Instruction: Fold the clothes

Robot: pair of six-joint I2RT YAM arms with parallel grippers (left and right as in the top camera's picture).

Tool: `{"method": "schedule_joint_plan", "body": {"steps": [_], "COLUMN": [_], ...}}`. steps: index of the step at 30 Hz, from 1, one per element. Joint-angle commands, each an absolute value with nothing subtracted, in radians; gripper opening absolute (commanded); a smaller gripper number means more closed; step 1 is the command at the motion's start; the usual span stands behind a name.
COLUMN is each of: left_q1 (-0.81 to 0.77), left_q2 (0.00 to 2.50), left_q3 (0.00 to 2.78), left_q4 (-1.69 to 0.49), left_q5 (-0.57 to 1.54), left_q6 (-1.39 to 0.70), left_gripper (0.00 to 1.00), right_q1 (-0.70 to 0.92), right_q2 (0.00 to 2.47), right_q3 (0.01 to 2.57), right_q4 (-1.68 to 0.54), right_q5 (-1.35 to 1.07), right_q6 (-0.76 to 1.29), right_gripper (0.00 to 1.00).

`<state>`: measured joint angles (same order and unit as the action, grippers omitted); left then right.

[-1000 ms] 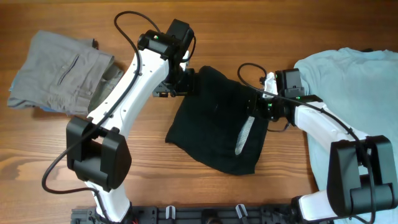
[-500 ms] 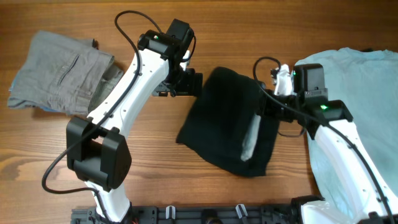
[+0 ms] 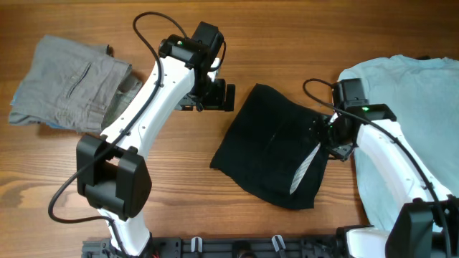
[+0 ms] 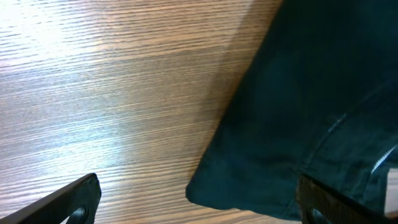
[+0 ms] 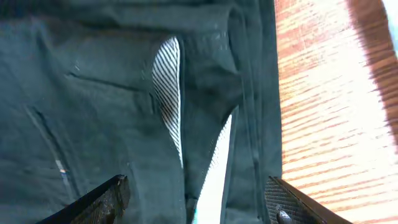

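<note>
The black shorts (image 3: 269,147) lie flat in the middle of the table, with a pale pocket lining (image 3: 305,168) showing near their right edge. My left gripper (image 3: 224,97) hovers open just left of the shorts' top corner, with bare wood and the shorts' lower left corner (image 4: 224,186) between its fingers. My right gripper (image 3: 331,140) is over the shorts' right edge and open. Its fingers (image 5: 106,199) stand wide apart above the fabric and striped lining (image 5: 168,87), gripping nothing. Grey shorts (image 3: 68,82) lie folded at the far left. The light blue T-shirt (image 3: 412,107) is spread at the right.
Bare wood (image 4: 112,93) runs between the grey shorts and the black shorts. The right arm's base stands over the T-shirt's lower part. A black rail (image 3: 237,247) lines the table's front edge.
The black shorts have slid right and away from my left gripper. My right gripper, which was shut on their right edge, has opened and let go. The left gripper has opened a little wider.
</note>
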<state>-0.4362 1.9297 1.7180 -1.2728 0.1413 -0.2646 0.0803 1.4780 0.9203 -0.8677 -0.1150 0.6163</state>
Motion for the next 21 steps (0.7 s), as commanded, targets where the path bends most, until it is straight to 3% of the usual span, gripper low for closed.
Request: {"method": "schedule_joint_plan", "body": {"steps": [1,2,3,5,7,10,11,12,17,21], "left_q1": [-0.437,-0.437,-0.437,-0.437,-0.437,-0.438,-0.447,-0.461,-0.595,-0.671], "left_q2": [1.913,1.913,1.913,1.913,1.913,1.913,1.913,1.913,1.913,1.913], "left_q3": [1.687,1.674,1.655,1.615,1.581,1.547,1.533,1.518,1.414,1.288], "left_q4": [-1.264,-1.245,-1.217,-1.184,-1.19,-1.227,-1.227,-1.222,-1.134,-1.004], "left_q5": [0.27,0.289,0.319,0.406,0.51,0.585,0.588,0.599,0.591,0.367], "left_q6": [-0.212,-0.195,-0.158,-0.088,-0.059,-0.059,-0.059,-0.059,-0.064,-0.376], "left_gripper": [1.0,0.98,0.93,0.85,0.68,0.42,0.17,0.04,0.04,0.04], "right_q1": [0.075,0.075,0.075,0.075,0.075,0.075,0.075,0.075,0.071,0.046], "right_q2": [1.398,1.379,1.366,1.365,1.383,1.443,1.48,1.505,1.524,1.514], "right_q3": [0.967,0.967,0.967,0.966,0.953,0.935,0.934,0.934,0.935,0.937], "right_q4": [-0.799,-0.778,-0.774,-0.776,-0.773,-0.763,-0.764,-0.763,-0.72,-0.724], "right_q5": [-0.271,-0.329,-0.351,-0.35,-0.349,-0.35,-0.35,-0.349,-0.334,-0.331], "right_q6": [0.44,0.382,0.37,0.366,0.369,0.369,0.369,0.369,0.367,0.369], "right_gripper": [0.7,0.66,0.55,0.25,0.04,0.04,0.04,0.04,0.04,0.04]}}
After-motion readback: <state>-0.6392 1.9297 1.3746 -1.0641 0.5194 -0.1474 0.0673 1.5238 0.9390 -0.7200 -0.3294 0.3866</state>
